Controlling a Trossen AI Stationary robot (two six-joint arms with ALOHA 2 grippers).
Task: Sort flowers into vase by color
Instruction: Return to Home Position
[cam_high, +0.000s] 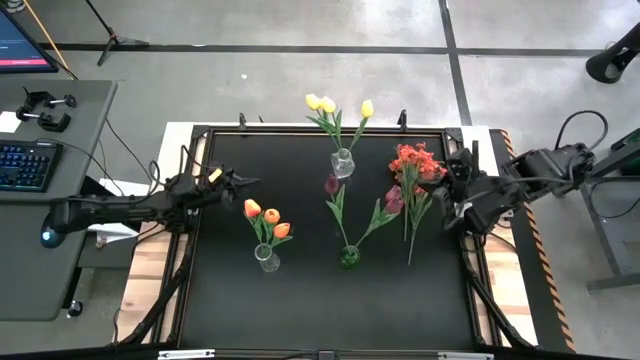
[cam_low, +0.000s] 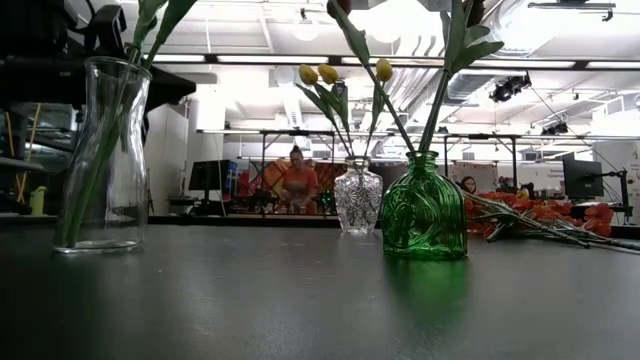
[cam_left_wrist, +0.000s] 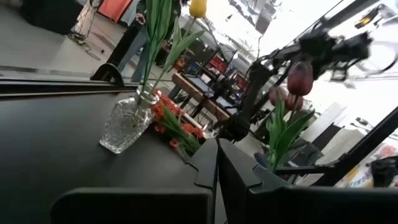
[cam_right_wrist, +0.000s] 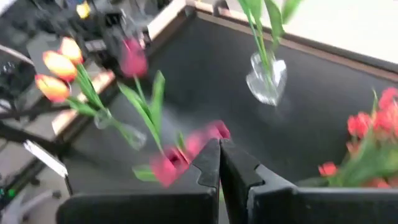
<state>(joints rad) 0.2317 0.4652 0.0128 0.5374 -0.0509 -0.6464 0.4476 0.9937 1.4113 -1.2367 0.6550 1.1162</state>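
Two dark grippers were both empty. The left gripper (cam_left_wrist: 217, 163) had its fingers pressed together on nothing and hung just inside the left edge of the black table top (cam_high: 300, 310), nose pointed inward. The right gripper (cam_right_wrist: 219, 163), likewise closed tight on nothing, sat above the right edge, facing back across the table. With neither one holding a stem and each out at its own side, they looked parked clear of the arrangement rather than set up for a grasp, which suited a retreat to rest. Nearest the left gripper stood the orange tulips (cam_high: 270, 218), three heads upright in a plain clear glass vase (cam_high: 267, 258), close enough that a careless swing could have brushed them. Farther in, the dark maroon tulips (cam_high: 332, 184) spread wide from a squat ribbed green glass vase (cam_high: 349, 257) at the middle front. Their stems leaned well apart because the narrow neck pinned only their bases. Behind them, at the far edge, the yellow tulips (cam_high: 322, 104) rose from a small cut-glass vase (cam_high: 343, 163). Each vase held one colour only, so the sort looked largely done. The exception lay just beside the right gripper: a bunch of red flowers (cam_high: 415, 160) flat on the table, heads toward the far edge and stems trailing forward, in no vase. No fourth vase showed, which probably explained why that bunch was left lying. In the low view a person (cam_low: 297, 180) sat in the room well behind the table.
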